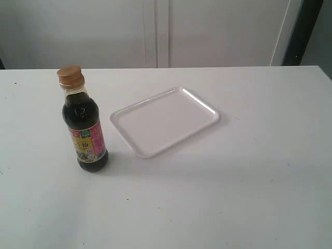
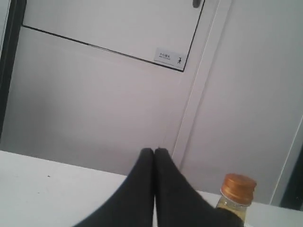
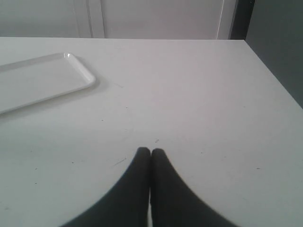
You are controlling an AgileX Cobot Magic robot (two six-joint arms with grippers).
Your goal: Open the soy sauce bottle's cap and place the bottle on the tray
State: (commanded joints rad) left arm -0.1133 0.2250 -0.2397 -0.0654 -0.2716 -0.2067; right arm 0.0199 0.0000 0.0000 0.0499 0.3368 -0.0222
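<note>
The soy sauce bottle (image 1: 86,129) stands upright on the white table, left of the tray (image 1: 164,121), with its golden-tan cap (image 1: 70,76) closed on top. Neither gripper shows in the exterior view. In the left wrist view my left gripper (image 2: 154,151) is shut with nothing between its black fingers, and the bottle's cap (image 2: 238,186) and neck rise just beyond and to one side of it. My right gripper (image 3: 150,151) is also shut and empty, low over bare table, with a corner of the tray (image 3: 42,80) some way off.
The white table (image 1: 249,171) spreads wide around the bottle and tray. Pale cabinet doors (image 1: 155,31) stand behind the table's far edge. A dark gap (image 3: 279,52) lies past the table's side edge in the right wrist view.
</note>
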